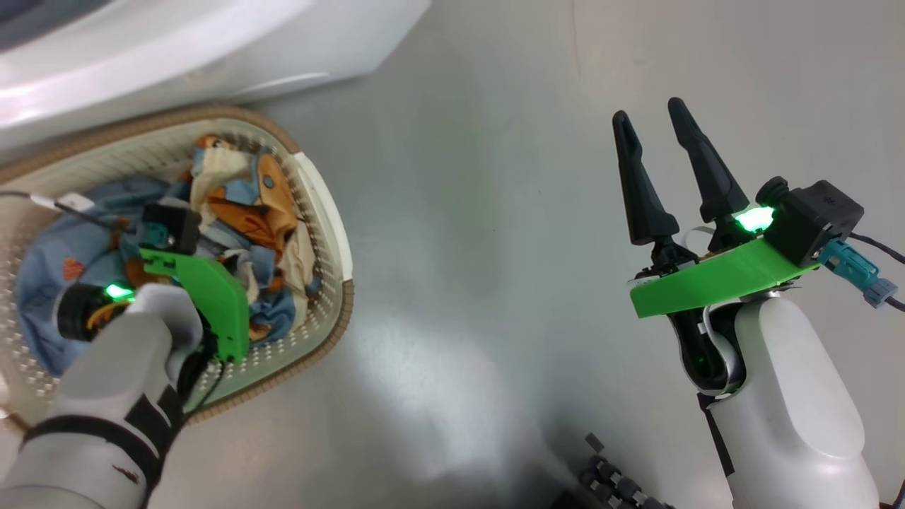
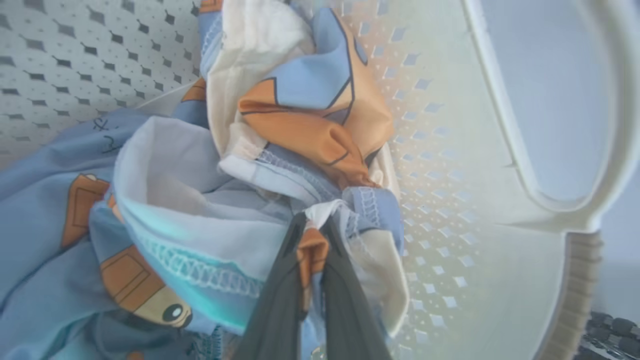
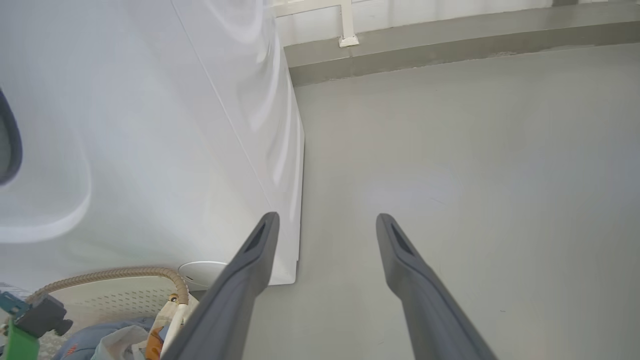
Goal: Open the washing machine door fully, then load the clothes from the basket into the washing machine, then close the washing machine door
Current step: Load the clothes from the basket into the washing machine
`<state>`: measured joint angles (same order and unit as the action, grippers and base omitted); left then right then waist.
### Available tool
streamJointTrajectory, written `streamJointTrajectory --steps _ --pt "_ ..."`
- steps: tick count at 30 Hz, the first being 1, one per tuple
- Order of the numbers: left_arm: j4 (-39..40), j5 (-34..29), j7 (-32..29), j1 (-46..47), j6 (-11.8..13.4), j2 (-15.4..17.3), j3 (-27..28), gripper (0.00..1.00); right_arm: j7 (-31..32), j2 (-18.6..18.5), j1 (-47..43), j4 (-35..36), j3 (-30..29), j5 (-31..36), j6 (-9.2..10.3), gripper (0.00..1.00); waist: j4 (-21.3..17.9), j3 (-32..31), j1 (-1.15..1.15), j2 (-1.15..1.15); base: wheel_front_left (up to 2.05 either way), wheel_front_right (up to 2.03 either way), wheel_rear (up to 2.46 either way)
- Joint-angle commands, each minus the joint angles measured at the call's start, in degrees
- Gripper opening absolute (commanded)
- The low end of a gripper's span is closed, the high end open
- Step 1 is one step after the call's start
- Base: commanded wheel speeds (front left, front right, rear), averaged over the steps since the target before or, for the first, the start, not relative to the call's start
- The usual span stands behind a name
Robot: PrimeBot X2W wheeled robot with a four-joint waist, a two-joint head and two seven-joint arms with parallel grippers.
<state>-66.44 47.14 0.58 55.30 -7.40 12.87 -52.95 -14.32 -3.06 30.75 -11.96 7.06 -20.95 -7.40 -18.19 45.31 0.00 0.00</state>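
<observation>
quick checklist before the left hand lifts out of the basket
1. Left hand shut on the clothes: ok, its fingers pinch an orange fold.
2. Enough fabric in the grip: cannot tell, only a small fold sits between the fingers.
3. Right hand out of the way: ok, it is open over the floor, apart from the basket.
4. Basket close to the washing machine: ok.
5. Washing machine door fully open: cannot tell.
</observation>
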Motion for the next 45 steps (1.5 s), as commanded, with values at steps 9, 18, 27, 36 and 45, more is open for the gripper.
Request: streamJointTrajectory --steps 9,18,27,36,45 --pt "6.51 6.60 8.16 -6.38 -0.08 0.90 -1.35 0.00 -0.68 -0.07 -2.81 -0.78 0.80 -0.04 -0.09 1.00 4.16 -9.91 0.00 0.00 0.00 0.00 0.00" --pt "12.06 11.82 13.55 -10.70 -0.08 2.24 -1.68 0.00 -0.68 -1.03 -5.35 -2.35 0.43 -0.35 -0.09 1.00 6.87 -17.03 0.00 0.00 0.00 0.00 0.00" --pt "21.09 10.39 14.40 -15.40 -0.09 4.26 6.20 0.00 -0.68 -1.86 -7.98 -3.23 -0.08 -0.63 -0.09 1.00 8.79 -23.62 0.00 0.00 0.00 0.00 0.00" --pt "32.38 0.27 14.41 -23.72 1.15 3.51 18.13 0.00 -0.68 -2.56 -10.68 -4.23 -0.13 -0.88 -0.09 1.00 10.56 -29.43 0.00 0.00 0.00 0.00 0.00" --pt "43.01 -6.87 14.42 -31.21 4.13 2.59 27.45 0.00 -0.68 -2.85 -12.62 -4.75 0.12 -1.28 -0.09 1.00 10.76 -34.09 0.00 0.00 0.00 0.00 0.00"
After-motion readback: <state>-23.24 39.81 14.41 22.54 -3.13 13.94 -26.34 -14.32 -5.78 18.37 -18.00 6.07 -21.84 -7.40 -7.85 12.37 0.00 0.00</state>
